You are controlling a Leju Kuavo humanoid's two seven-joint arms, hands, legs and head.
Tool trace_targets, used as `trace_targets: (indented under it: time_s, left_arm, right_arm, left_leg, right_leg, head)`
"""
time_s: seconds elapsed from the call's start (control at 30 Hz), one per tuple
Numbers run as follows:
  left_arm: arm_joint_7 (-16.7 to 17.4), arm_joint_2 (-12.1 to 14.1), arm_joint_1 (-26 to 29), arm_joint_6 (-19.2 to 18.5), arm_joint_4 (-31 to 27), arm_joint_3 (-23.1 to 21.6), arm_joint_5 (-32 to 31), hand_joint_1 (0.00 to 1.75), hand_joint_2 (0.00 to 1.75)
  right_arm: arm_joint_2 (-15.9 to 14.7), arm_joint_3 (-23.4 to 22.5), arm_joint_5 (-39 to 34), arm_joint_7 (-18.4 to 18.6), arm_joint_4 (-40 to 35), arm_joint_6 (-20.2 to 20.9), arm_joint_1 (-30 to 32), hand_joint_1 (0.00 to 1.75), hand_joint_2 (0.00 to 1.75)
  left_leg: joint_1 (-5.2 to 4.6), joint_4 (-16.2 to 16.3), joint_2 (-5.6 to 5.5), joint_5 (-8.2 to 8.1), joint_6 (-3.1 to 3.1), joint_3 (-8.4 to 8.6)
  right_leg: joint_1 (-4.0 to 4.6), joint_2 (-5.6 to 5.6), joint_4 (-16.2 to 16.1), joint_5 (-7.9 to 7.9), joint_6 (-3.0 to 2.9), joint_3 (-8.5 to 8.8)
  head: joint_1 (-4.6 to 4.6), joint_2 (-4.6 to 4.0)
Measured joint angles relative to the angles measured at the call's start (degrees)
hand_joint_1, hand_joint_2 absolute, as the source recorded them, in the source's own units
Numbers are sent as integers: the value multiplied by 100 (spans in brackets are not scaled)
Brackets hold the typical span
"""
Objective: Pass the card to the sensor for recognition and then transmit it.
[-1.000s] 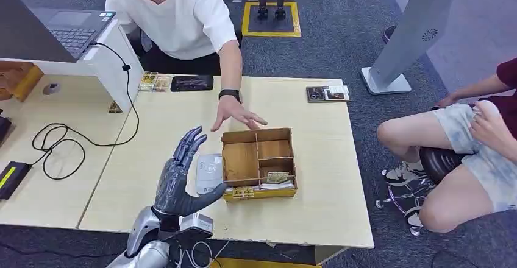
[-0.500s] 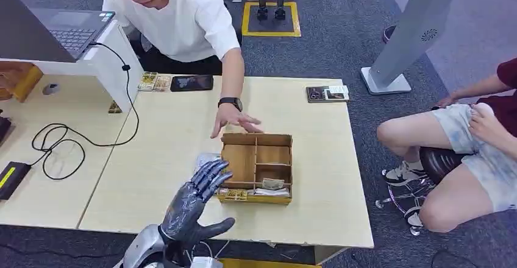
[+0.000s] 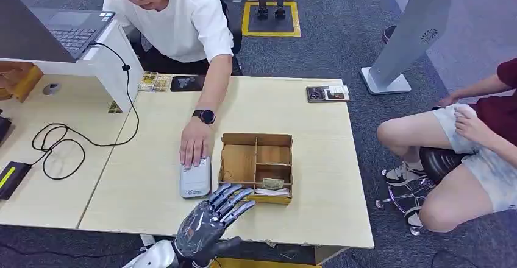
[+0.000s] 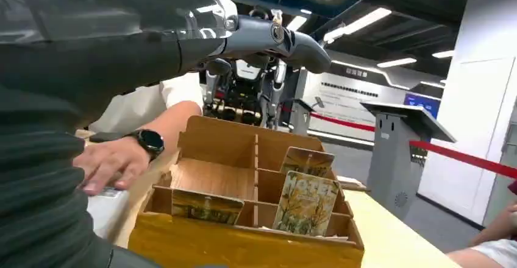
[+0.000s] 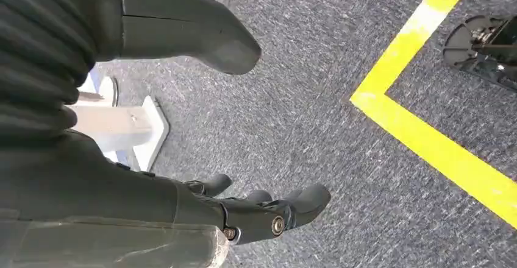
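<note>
A wooden divided box (image 3: 256, 167) stands near the table's front edge, with cards (image 3: 273, 184) in its front compartments; up close a "HOTEL" card (image 4: 305, 203) stands upright in it. A grey card sensor (image 3: 196, 178) lies just left of the box, and a person's hand (image 3: 194, 147) rests on it. My left hand (image 3: 210, 224) is open with spread fingers and holds nothing, hovering at the table's front edge just before the box. My right hand (image 5: 244, 210) hangs over the carpet, its fingers apart and holding nothing.
A person in a white shirt (image 3: 171, 18) leans over the far side of the table. A phone (image 3: 186, 83) and small cards lie at the back, a laptop (image 3: 67, 27) and cables to the left. Another person (image 3: 469, 140) sits at the right.
My left hand has drawn back and down to the table's front edge. The person's hand moved from the box to the grey sensor, which now lies further left.
</note>
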Motion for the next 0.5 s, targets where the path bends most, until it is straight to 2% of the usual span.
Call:
trace_targets:
  time_s: [0.17,0.33,0.5]
  left_arm:
    - [275,-147,1,238,225,-113,-164,0,175]
    - [895,-277,7,389,373,-116,-589,0,175]
    - [1358,-455,15,371,492,-116,-872,0,175]
  right_arm:
    - [7,0,0,-9,52,13,-2,0,175]
    - [9,0,2,2,68,-17,1,0,175]
    - [9,0,22,61,70,-28,2,0,175]
  left_leg:
    - [0,0,0,0,0,0]
    - [0,0,0,0,0,0]
    - [0,0,-1,0,0,0]
  right_leg:
    - [0,0,0,0,0,0]
    - [0,-1,0,0,0,1]
    - [0,-1,0,0,0,1]
  head:
    - [-2,0]
    - [-2,0]
    - [0,0]
